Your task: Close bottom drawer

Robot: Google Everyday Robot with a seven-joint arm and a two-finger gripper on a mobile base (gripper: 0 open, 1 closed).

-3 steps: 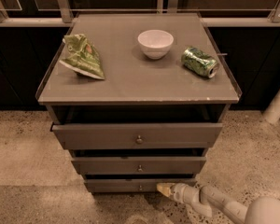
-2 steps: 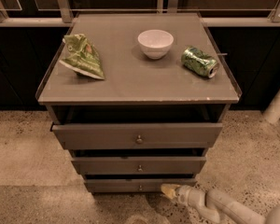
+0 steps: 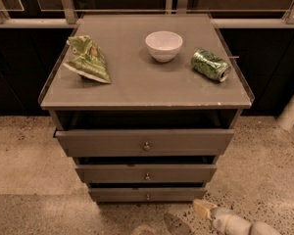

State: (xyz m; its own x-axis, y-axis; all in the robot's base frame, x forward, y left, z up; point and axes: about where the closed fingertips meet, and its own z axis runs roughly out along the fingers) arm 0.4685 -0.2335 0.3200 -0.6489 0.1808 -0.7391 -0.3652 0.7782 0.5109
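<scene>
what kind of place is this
Likely an office or lab snack area: a three-drawer cabinet on speckled floor, topped with a bowl, chip bag and soda can. The gripper sits low, right of the bottom drawer.

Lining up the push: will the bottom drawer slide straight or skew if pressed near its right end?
Probably stiff: the bottom drawer has a rigid-looking front. Only slightly out, it should slide in easily. The pincer sits low by its right corner, so an off-centre push might skew it.
</scene>
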